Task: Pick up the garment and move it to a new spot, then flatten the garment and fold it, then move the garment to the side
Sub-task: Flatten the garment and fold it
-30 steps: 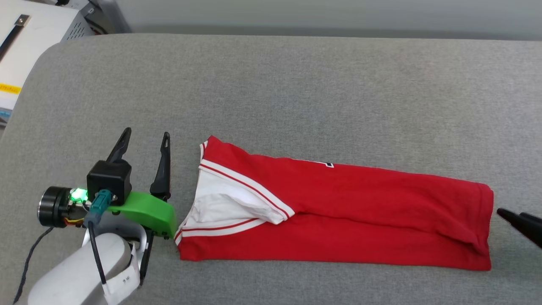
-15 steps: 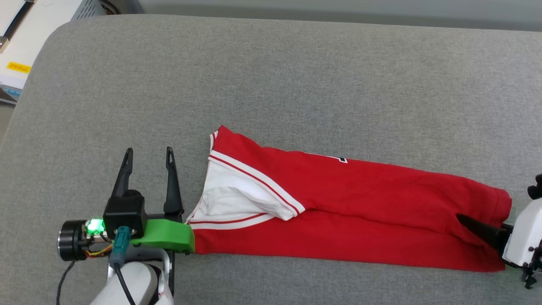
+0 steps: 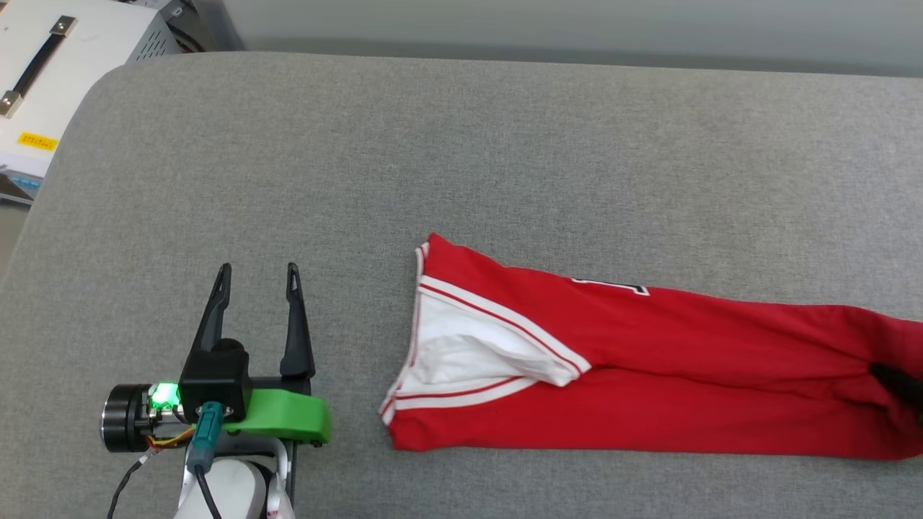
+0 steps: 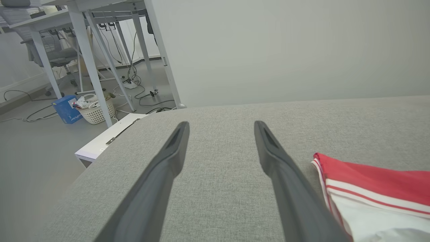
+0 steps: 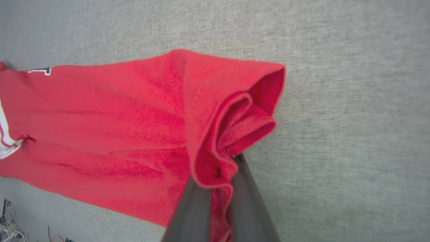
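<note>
The garment point(image 3: 649, 375) is a red jersey with white, striped trim, folded into a long band across the grey table point(image 3: 505, 144). Its right end runs past the edge of the head view. My right gripper point(image 3: 898, 380) is at that end. In the right wrist view it point(image 5: 223, 168) is shut on the bunched red hem point(image 5: 235, 111). My left gripper point(image 3: 258, 268) is held open above the table, a short gap left of the trimmed end. The left wrist view shows its open fingers point(image 4: 220, 123) with nothing between them and the garment point(image 4: 369, 188) to their right.
A white equipment case point(image 3: 65, 65) with a black handle stands off the table's rounded far-left corner. Past that corner, the left wrist view shows desk legs, cables, a white basket point(image 4: 95, 111) and a blue box point(image 4: 65, 109) on the floor.
My right gripper has come onto the hem, shut on it and drawn the garment rightward, opening a gap beside the left gripper. The head view has also shifted.
</note>
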Motion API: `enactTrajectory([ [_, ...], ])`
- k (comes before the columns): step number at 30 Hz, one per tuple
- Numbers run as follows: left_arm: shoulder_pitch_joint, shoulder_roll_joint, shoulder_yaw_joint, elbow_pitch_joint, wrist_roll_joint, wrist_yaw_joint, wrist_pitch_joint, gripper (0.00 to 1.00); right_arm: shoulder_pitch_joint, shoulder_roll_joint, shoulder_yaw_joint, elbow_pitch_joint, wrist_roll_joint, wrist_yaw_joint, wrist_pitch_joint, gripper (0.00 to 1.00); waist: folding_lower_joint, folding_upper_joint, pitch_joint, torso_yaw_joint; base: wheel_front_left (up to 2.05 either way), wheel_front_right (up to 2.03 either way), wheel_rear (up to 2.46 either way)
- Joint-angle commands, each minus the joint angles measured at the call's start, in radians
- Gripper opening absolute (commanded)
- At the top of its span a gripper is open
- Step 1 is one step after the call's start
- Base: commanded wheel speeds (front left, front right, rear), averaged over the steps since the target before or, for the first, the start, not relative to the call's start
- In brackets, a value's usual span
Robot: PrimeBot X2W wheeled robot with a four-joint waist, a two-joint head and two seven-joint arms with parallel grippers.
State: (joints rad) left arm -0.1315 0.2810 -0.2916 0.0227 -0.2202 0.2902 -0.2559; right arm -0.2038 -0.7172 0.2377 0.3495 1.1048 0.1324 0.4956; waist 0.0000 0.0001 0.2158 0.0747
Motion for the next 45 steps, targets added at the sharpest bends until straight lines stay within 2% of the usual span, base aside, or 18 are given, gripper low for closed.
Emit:
enactTrajectory([
  [1,0.021,-0.008,0.012,-0.002,0.017,-0.017,-0.006,1.0,0.011,-0.032,-0.018,0.016,0.003,-0.002,-0.008,0.0,0.0,-0.0001,-0.014,-0.009,0.0,0.0,0.0],
  [6,0.045,-0.033,0.055,-0.001,0.047,-0.061,-0.006,1.0,0.042,-0.097,-0.054,0.025,0.004,-0.002,0.003,0.0,0.0,-0.0001,-0.035,-0.017,0.0,0.0,0.0],
  [12,0.072,-0.058,0.101,0.0,0.071,-0.098,-0.006,1.0,0.07,-0.104,-0.068,-0.166,0.064,-0.002,0.055,0.0,0.0,-0.0001,-0.047,-0.027,0.0,0.0,0.0],
  [16,0.075,-0.075,0.121,0.005,0.09,-0.118,-0.006,1.0,0.071,-0.072,-0.045,-0.321,0.082,-0.002,0.125,0.0,0.0,-0.0001,-0.044,-0.027,0.0,0.0,0.0],
  [19,0.071,-0.088,0.13,0.007,0.105,-0.13,-0.006,1.0,0.032,-0.021,-0.005,-0.415,0.077,-0.002,0.181,0.0,0.0,-0.0001,-0.033,-0.022,0.0,0.0,0.0],
  [23,0.056,-0.108,0.138,0.011,0.12,-0.145,-0.006,1.0,-0.067,0.053,0.086,-0.462,0.012,-0.002,0.249,0.0,0.0,-0.0001,-0.01,-0.008,0.0,0.0,0.0],
  [30,0.025,-0.137,0.157,0.013,0.137,-0.167,-0.006,1.0,-0.283,0.188,0.275,-0.396,-0.119,-0.002,0.268,0.0,0.0,-0.0001,0.039,0.023,0.0,0.0,0.0],
  [35,0.002,-0.156,0.166,0.013,0.15,-0.182,-0.006,1.0,-0.41,0.278,0.406,-0.271,-0.186,-0.002,0.23,0.0,0.0,-0.0001,0.073,0.041,0.0,0.0,0.0],
  [45,-0.026,-0.183,0.179,0.02,0.168,-0.198,-0.006,1.0,-0.48,0.374,0.59,0.029,-0.238,-0.002,0.137,0.0,0.0,-0.0001,0.101,0.058,0.0,0.0,0.0],
])
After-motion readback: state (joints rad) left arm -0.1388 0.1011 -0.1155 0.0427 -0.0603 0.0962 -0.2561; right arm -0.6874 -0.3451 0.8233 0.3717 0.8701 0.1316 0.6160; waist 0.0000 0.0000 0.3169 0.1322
